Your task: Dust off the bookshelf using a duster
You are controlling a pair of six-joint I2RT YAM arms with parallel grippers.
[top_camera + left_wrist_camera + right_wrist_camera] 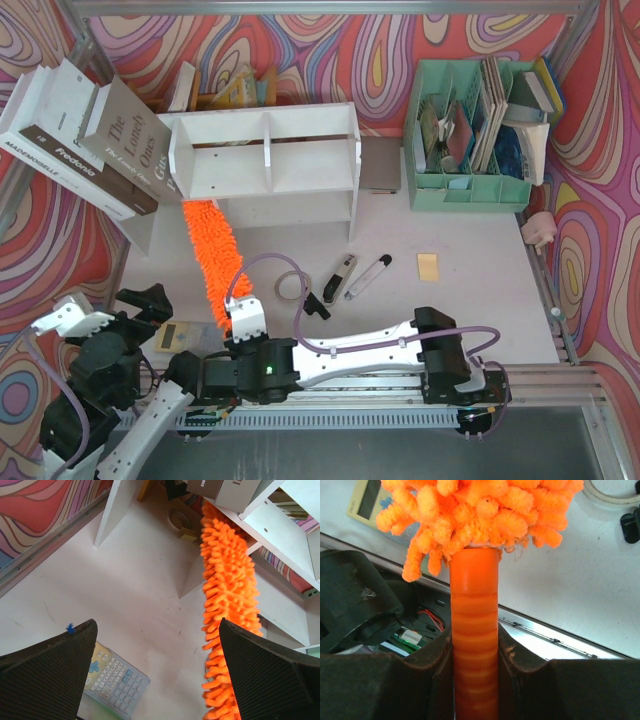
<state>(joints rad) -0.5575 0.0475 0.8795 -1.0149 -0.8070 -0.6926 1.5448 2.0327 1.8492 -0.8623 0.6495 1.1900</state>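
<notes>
Your right jaws are clamped on the thin handle of the long, fluffy orange chenille duster (212,255), which runs straight ahead from them to the lower left bay of the white wooden two-tier bookshelf (265,150); your left jaws gape empty alongside.

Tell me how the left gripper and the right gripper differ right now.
The left gripper is open and empty; the right gripper is shut on the handle of the duster. The left gripper hangs near a calculator, beside the duster; the right gripper holds the duster with its fluffy tip at the bookshelf. Both have dark fingers.
</notes>
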